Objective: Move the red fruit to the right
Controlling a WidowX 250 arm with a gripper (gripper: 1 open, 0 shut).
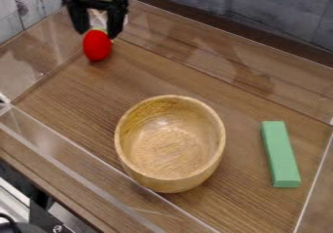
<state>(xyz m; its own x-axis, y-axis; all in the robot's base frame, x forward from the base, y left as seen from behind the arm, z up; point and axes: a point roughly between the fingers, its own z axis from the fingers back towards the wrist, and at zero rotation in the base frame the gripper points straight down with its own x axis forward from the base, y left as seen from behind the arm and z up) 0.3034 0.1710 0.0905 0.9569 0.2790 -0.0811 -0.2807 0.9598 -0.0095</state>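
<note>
The red fruit (96, 46) is a small red strawberry lying on the wooden table near its far left corner. My gripper (97, 25) hangs just above and behind it, black fingers pointing down and spread apart, open with nothing between them. One fingertip (80, 23) shows left of the fruit's top, the other to its right. The fruit rests on the table, and I cannot tell whether the fingers touch it.
A wooden bowl (170, 141) stands in the middle front of the table. A green block (278, 153) lies at the right. Clear plastic walls (39, 139) ring the table.
</note>
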